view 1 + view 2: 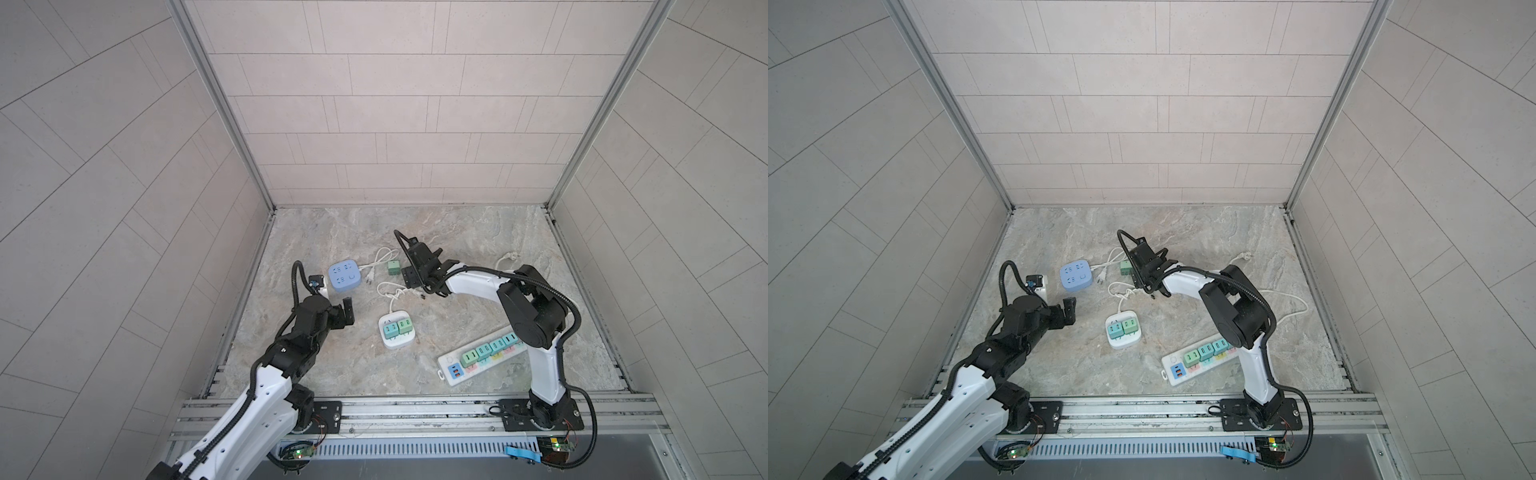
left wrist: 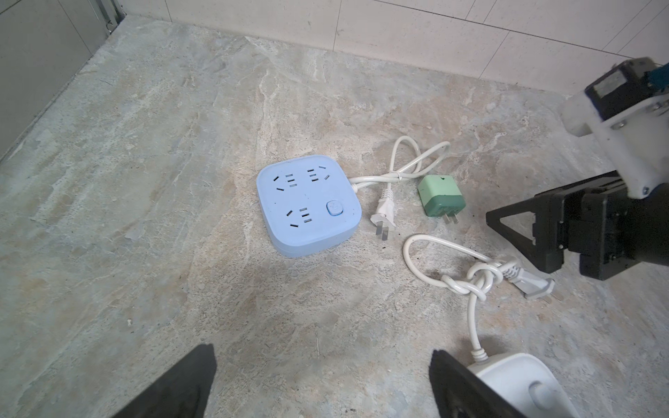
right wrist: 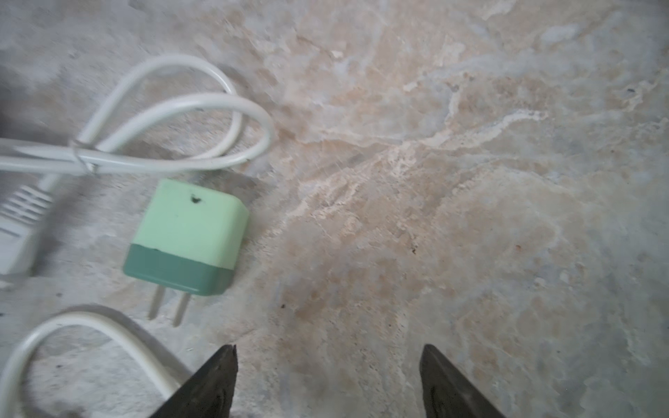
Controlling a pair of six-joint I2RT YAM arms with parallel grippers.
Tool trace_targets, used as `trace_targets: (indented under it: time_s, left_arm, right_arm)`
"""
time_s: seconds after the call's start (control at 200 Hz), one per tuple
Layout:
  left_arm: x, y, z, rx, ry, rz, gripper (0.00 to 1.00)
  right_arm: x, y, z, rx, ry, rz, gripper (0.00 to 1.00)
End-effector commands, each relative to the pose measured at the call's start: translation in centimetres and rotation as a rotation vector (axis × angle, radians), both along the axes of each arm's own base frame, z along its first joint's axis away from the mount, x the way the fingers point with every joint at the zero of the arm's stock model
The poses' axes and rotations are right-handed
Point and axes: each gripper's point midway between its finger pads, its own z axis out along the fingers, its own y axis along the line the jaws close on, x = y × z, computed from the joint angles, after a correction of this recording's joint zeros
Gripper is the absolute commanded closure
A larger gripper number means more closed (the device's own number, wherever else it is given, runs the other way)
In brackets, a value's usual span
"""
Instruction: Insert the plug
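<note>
A loose green plug (image 3: 186,237) lies on its side on the stone floor, prongs bare, a short way right of the blue square socket block (image 2: 307,204). Both top views show the plug (image 1: 392,268) (image 1: 1125,268) between the block (image 1: 344,274) and my right gripper (image 1: 410,277). The right gripper (image 3: 327,362) is open and empty, hovering just beside the plug. Nearer the front, my left gripper (image 2: 322,365) (image 1: 348,309) stands wide open over bare floor, with nothing between its fingers.
A white square socket block (image 1: 395,334) holds two green plugs. A long white power strip (image 1: 482,357) at the front right carries several more. White cords with plugs (image 2: 494,213) and a knotted cord (image 2: 478,280) lie around the green plug. Tiled walls enclose the floor.
</note>
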Motion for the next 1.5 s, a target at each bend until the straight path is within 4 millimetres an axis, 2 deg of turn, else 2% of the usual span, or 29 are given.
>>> trace_targets:
  time_s: [0.0,0.26,0.415,0.595,0.726,0.821,0.836,0.956,1.356,1.496]
  left_arm:
    - [0.0,0.1,0.0,-0.022,-0.015,0.009,0.00]
    - [0.0,0.2,0.1,-0.028,-0.030,0.019,0.00]
    - [0.0,2.5,-0.1,0.009,-0.012,0.151,0.00]
    - [0.2,2.6,0.1,0.017,-0.012,0.163,0.00]
    - [0.8,2.6,1.1,0.012,-0.008,0.173,0.00]
    - [1.9,2.0,2.6,0.004,-0.024,0.160,0.00]
    - [2.2,1.9,2.1,0.016,-0.001,0.158,0.00]
    - [4.5,1.2,3.4,0.028,0.023,0.138,0.00]
    - [12.0,0.6,2.4,0.045,0.133,0.123,0.00]
    - [14.6,-0.7,1.5,-0.009,0.164,0.065,0.00]
  right_arm:
    - [0.8,2.4,4.0,0.111,-0.072,0.011,0.18]
    - [2.4,5.7,2.7,0.128,-0.040,0.007,0.19]
    - [3.3,6.4,1.4,0.105,-0.013,0.002,0.23]
    - [3.6,6.7,0.0,0.071,0.020,0.015,0.25]
    - [3.8,7.0,-1.0,0.052,0.041,0.021,0.25]
    - [3.9,7.2,-1.7,0.037,0.061,0.028,0.27]
    - [3.9,7.3,-1.7,0.038,0.062,0.029,0.27]
    - [3.9,7.4,-2.1,0.040,0.074,0.032,0.32]
    - [3.6,6.8,-3.5,0.021,0.097,0.023,0.35]
    - [3.6,6.9,-3.6,0.032,0.099,0.022,0.36]
